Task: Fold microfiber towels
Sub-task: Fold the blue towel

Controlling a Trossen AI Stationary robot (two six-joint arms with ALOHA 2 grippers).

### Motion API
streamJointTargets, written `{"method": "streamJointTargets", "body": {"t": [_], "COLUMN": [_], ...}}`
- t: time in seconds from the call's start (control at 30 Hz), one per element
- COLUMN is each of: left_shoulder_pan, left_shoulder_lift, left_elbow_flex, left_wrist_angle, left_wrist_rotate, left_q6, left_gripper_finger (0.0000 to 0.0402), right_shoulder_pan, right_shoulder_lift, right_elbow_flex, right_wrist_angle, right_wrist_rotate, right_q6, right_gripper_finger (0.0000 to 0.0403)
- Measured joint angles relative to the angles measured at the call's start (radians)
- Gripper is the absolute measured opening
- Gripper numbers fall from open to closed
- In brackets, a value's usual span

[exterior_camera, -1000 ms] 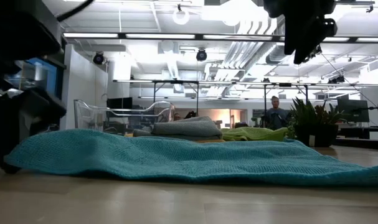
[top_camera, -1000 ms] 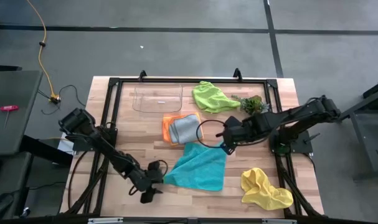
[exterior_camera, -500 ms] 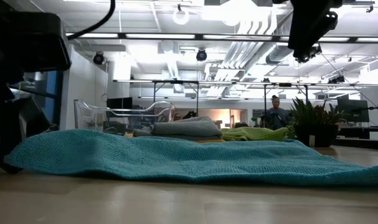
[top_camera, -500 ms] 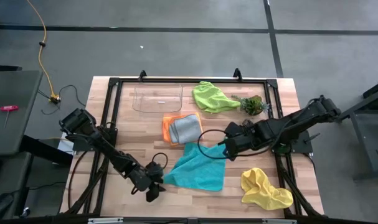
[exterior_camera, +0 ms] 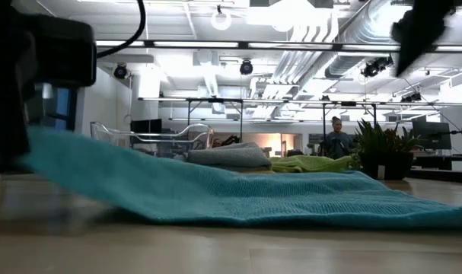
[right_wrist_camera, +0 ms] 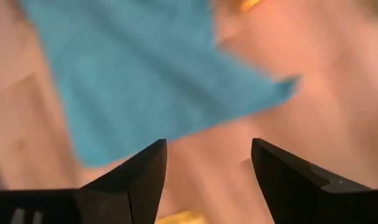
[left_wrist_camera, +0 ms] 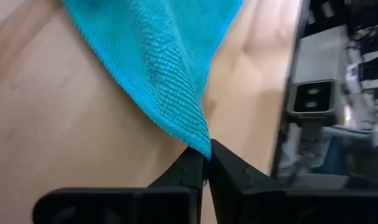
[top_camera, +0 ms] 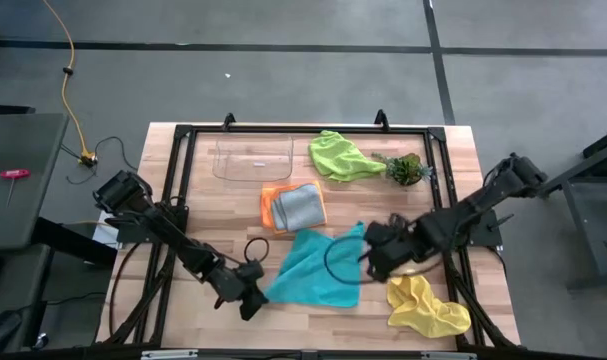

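Note:
The teal towel point(top_camera: 318, 268) lies spread at mid-table, also seen in the low view point(exterior_camera: 238, 194). My left gripper point(top_camera: 257, 297) is at its near-left corner and shut on it. My right gripper point(top_camera: 375, 264) hovers open by the towel's right edge, well above the table, with the teal towel point(right_wrist_camera: 132, 81) ahead of its fingers. A grey towel lies folded on an orange one point(top_camera: 295, 206). The lime green towel point(top_camera: 338, 155) sits crumpled at the far side. The yellow towel point(top_camera: 426, 305) sits crumpled at the near right. My left gripper pinches the teal towel's near-left corner point(left_wrist_camera: 200, 142) between its two fingertips. The fingers come low from the table's left. That corner point(exterior_camera: 48, 152) is raised off the table; the towel slopes down from it and its remainder lies flat on the wood.
A clear plastic tray point(top_camera: 253, 158) stands at the far left and a small plant sprig point(top_camera: 405, 167) at the far right. A black frame point(top_camera: 173, 190) runs round the table top. Bare wood shows near the front edge between the teal and yellow towels.
My left gripper has slid a little toward the towel and shut on its near-left corner, which is now lifted off the table. My right gripper has moved from the towel's far-right corner toward the table's near edge, along the towel's right side, staying open.

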Motion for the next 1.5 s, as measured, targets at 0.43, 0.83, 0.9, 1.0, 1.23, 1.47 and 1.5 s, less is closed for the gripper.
{"method": "streamJointTargets", "body": {"t": [0.43,0.83,0.9,1.0,1.23,1.47,1.5], "left_shoulder_pan": [0.067,0.113,0.112,0.112,0.112,0.112,0.112], "left_shoulder_lift": [-0.071,-0.071,-0.072,-0.072,-0.072,-0.072,-0.072], "left_elbow_flex": [0.001,0.001,0.001,0.001,0.002,0.002,0.002], "left_wrist_angle": [0.004,0.008,0.008,0.008,0.007,0.005,0.005], "left_wrist_rotate": [0.070,0.132,0.133,0.133,0.133,0.133,0.133], "left_q6": [-0.042,-0.060,-0.061,-0.066,-0.072,-0.085,-0.085], "left_gripper_finger": [0.0001,0.0000,0.0000,0.0000,0.0000,0.0000,0.0000], "right_shoulder_pan": [0.204,0.180,0.181,0.181,0.181,0.181,0.181], "right_shoulder_lift": [0.019,0.167,0.184,0.200,0.226,0.254,0.260], "right_elbow_flex": [-0.278,-0.145,-0.129,-0.114,-0.108,-0.108,-0.108], "right_wrist_angle": [0.606,0.593,0.594,0.594,0.593,0.593,0.593], "right_wrist_rotate": [-0.078,-0.086,-0.094,-0.094,-0.102,-0.102,-0.102], "right_q6": [0.245,-0.321,-0.391,-0.432,-0.528,-0.599,-0.609], "right_gripper_finger": [0.0227,0.0227,0.0227,0.0227,0.0227,0.0227,0.0227]}}
